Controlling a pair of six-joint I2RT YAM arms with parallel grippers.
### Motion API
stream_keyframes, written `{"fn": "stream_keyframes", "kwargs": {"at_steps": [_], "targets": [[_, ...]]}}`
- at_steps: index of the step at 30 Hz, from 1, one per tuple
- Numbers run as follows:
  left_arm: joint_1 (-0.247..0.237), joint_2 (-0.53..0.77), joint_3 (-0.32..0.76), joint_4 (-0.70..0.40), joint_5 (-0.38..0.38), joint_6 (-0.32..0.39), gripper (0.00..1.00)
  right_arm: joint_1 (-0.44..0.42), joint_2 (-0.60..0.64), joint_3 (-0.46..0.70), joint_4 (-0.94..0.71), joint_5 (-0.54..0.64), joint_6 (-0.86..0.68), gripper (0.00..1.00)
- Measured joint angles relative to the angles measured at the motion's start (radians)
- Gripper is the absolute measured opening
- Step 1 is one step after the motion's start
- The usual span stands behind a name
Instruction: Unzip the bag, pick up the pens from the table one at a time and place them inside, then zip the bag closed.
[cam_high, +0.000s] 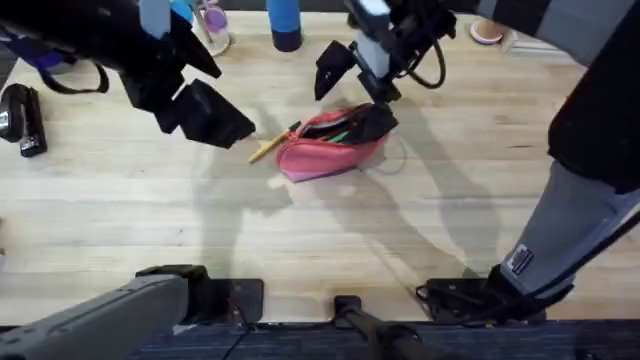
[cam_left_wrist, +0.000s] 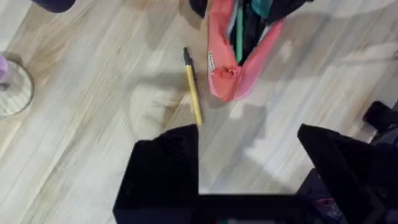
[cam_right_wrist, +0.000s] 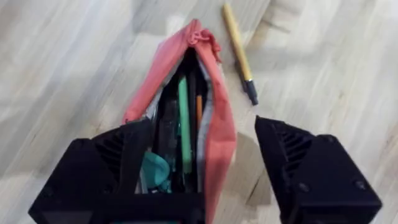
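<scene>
The coral-pink bag (cam_high: 325, 150) lies unzipped in the middle of the table (cam_high: 150, 220). Inside it lies the green pen (cam_right_wrist: 184, 118), with a teal item beside it. The yellow-orange pen (cam_high: 268, 148) lies on the wood just left of the bag, black tip toward it. My right gripper (cam_right_wrist: 208, 127) hovers open over the bag's right end, one finger (cam_right_wrist: 118, 162) above the open mouth and the other beyond the fabric edge. Left of the bag, my left gripper (cam_left_wrist: 245, 140) hangs open and holds nothing, a little short of the yellow-orange pen (cam_left_wrist: 193, 93).
A black stapler (cam_high: 22, 120) sits at the far left. Along the back edge stand a blue bottle (cam_high: 285, 25), a clear cup (cam_high: 212, 28) and a round dish (cam_high: 487, 30). Bare wood stretches in front of the bag.
</scene>
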Motion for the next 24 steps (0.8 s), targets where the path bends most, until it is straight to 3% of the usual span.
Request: {"fn": "stream_keyframes", "kwargs": {"at_steps": [17, 24], "targets": [[0.0, 0.0, 0.0, -0.001, -0.172, 0.002, 0.995, -0.149, -0.131, -0.001, -0.003, -0.064, 0.0, 0.996], [0.0, 0.0, 0.0, -0.001, -0.193, 0.039, 0.995, -0.177, -0.131, -0.001, -0.003, -0.063, 0.0, 0.996]]}}
